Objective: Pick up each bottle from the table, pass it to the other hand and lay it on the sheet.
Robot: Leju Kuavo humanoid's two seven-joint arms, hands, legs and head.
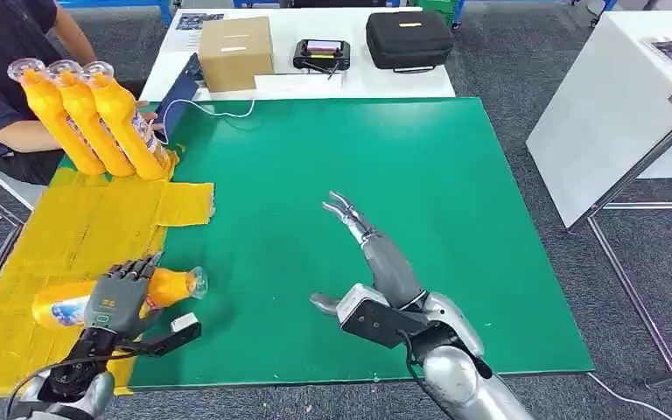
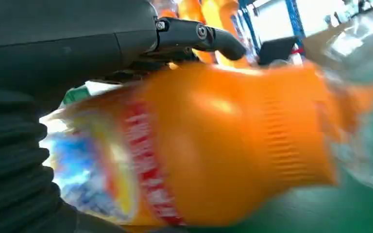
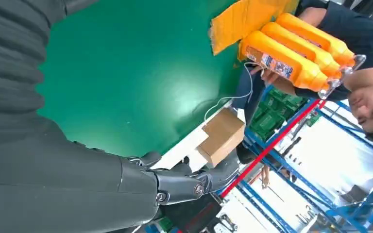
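We see bare green mat (image 1: 359,166) from centre to 3 o'clock; three orange bottles (image 1: 96,118), with a person (image 1: 4,79) behind them, block the yellow sheet (image 1: 70,236) at 10 o'clock.

From my left wrist camera the lying bottle (image 2: 213,145) is smeared with blur, label unreadable. In my head camera the left hand (image 1: 121,297) covers that bottle's middle; the picture's edge crops the person (image 1: 4,79) beside the yellow sheet (image 1: 79,236).

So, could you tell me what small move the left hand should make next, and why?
Probably move away: the left hand has let go of the orange bottle lying sideways at the yellow sheet's edge, while the right hand is open and apart.
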